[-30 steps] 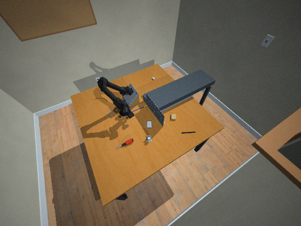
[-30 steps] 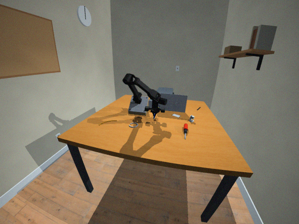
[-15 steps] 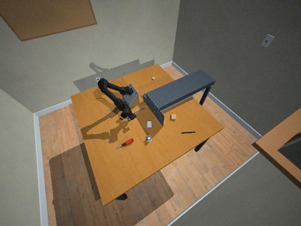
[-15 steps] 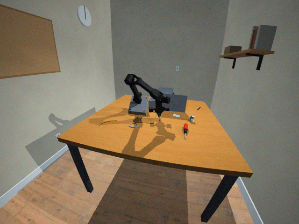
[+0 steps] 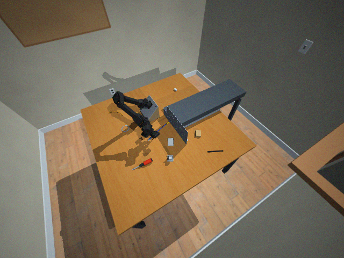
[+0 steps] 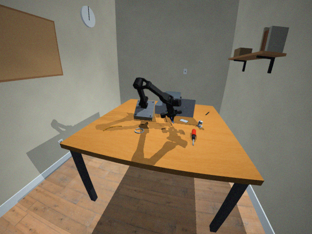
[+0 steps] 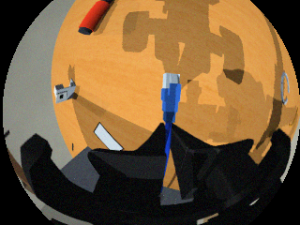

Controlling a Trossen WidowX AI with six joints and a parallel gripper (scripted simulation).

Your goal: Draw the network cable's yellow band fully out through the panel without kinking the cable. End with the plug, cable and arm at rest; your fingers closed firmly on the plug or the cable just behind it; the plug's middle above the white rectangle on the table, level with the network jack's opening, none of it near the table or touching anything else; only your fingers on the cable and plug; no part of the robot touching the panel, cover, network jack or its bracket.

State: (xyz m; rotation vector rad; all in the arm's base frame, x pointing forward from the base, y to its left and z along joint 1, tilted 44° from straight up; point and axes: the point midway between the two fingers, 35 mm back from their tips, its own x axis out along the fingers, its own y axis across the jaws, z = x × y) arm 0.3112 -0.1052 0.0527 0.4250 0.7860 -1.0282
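My gripper (image 5: 152,136) is shut on the blue network cable (image 7: 168,119) just behind its plug (image 7: 171,82), which sticks out beyond the fingertips above the table. The cable (image 5: 162,127) runs taut from the fingers back to the perforated grey panel (image 5: 175,124), with a yellow stretch (image 5: 167,122) close to the panel. The white rectangle (image 5: 170,142) lies on the table to the side of the gripper, not under the plug; it also shows in the wrist view (image 7: 108,137). The network jack on its bracket (image 5: 170,158) stands nearer the front.
The long grey cover (image 5: 205,101) extends behind the panel. A red screwdriver (image 5: 144,163), a wire ring (image 5: 124,128), a wooden block (image 5: 198,133), a black pen (image 5: 215,151) and a yellow wire (image 5: 115,112) lie on the table. The arm's grey base (image 5: 150,110) stands behind the gripper.
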